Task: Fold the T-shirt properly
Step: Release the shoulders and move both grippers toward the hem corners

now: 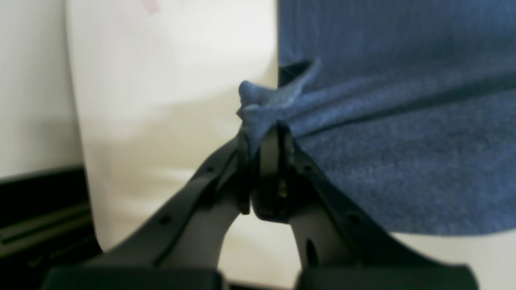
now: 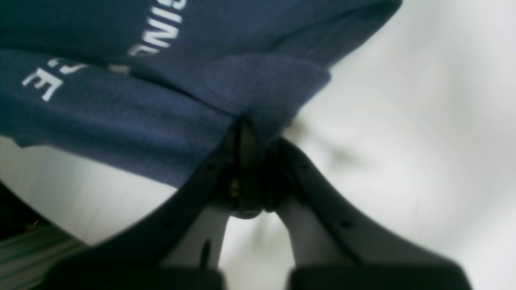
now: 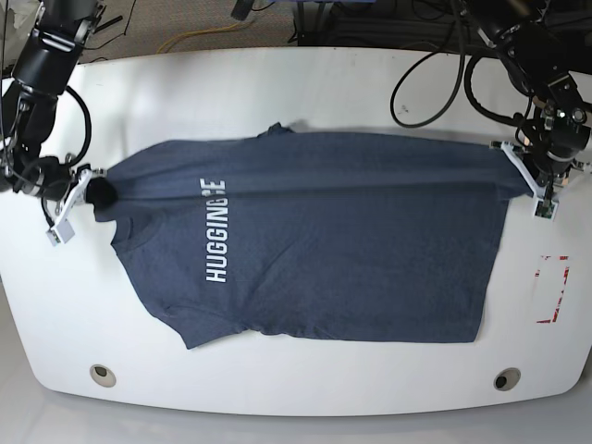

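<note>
Base view showed the T-shirt point(image 3: 351, 250) with its far side held up off the white bench point(image 3: 277, 92), long way running between my arms. My left pincer point(image 3: 529, 171) pinched the hem end, and my right pincer point(image 3: 92, 192) pinched the neck end (both pressed tight on cloth).

The white bench point(image 3: 305, 88) carries a red-outlined mark point(image 3: 553, 289) near one edge, possibly tape. Cables point(image 3: 435, 79) trail across its far side.
</note>
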You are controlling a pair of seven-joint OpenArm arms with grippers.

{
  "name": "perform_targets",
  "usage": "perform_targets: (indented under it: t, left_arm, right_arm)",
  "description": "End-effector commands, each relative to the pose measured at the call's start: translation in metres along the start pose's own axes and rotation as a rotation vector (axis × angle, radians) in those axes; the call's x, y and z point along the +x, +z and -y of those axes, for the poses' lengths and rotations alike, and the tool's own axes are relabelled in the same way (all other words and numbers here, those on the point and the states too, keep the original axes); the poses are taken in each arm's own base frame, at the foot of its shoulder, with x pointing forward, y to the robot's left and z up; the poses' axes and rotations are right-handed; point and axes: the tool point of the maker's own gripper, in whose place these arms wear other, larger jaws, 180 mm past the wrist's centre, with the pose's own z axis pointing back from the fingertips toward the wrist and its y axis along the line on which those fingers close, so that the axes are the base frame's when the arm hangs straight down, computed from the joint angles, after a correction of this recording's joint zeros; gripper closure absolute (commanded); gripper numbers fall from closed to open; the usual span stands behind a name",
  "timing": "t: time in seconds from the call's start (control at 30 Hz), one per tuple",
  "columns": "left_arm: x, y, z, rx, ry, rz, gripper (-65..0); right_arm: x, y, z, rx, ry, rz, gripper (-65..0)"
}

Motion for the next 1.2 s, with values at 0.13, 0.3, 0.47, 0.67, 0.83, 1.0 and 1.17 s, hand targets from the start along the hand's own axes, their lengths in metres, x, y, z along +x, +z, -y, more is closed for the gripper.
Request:
perform_targets:
  t: [0.13,0.3,0.47,0.67,0.83,1.0,1.17]
  left_arm:
    - [-0.032,0.006,-0.009,0.03,-0.01,-0.056,0.0]
    - [-0.056,0.009,-0.004,0.017,-0.016,-0.061,0.0]
    - [-0.075,0.011,0.009,-0.022,-0.036,-0.094,0.0]
    - [-0.095,0.015,0.017,-0.057,-0.089,-0.144,0.0]
    - [-0.101,0.015,0.018,-0.061,-0.091,-0.16,-11.7]
    - [-0.1,0.014,0.019,-0.067,-0.089,-0.155,-43.1]
    - [-0.096,0.013,0.02,-0.07,-0.093,-0.148,-51.2]
  right_arm:
    - [-0.037,0.008,0.008,-0.029,-0.046,-0.037,0.0]
    - [-0.06,0.014,0.002,-0.042,-0.053,-0.054,0.0]
    - [-0.073,0.014,-0.006,-0.042,-0.05,-0.067,-1.0]
    - [-0.083,0.01,-0.012,-0.027,-0.068,-0.079,-24.3]
    - [-0.076,0.012,-0.008,-0.037,-0.075,-0.041,-42.3]
    - [-0.042,0.012,-0.001,-0.066,-0.046,0.052,-52.2]
    - [-0.008,0.002,0.011,-0.141,-0.019,0.075,-57.4]
